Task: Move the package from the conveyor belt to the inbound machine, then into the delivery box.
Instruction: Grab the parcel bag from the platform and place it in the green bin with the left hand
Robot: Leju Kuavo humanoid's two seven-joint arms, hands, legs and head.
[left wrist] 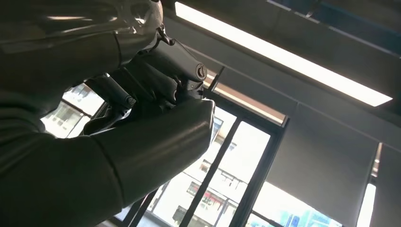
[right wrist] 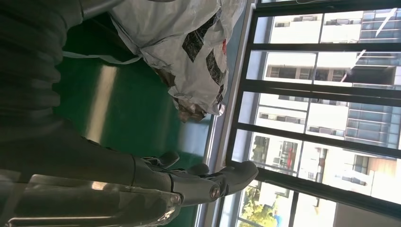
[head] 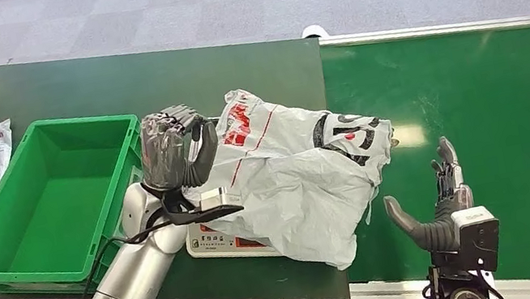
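Package: grey poly mailer bag [head: 296, 181] on the inbound machine [head: 216, 243], near table's front edge.
Left hand [head: 173, 149]: fingers curled, empty, raised above bag's left end; nearer.
Right hand [head: 440, 205]: spread, empty, over the conveyor belt [head: 504, 124].
Delivery box [head: 48, 200]: left of bag.

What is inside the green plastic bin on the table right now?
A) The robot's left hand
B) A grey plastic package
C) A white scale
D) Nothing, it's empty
D: in the head view the green bin shows only its bare green floor, while the grey package lies beside it on the white machine, and the left hand hangs outside the bin's rim.
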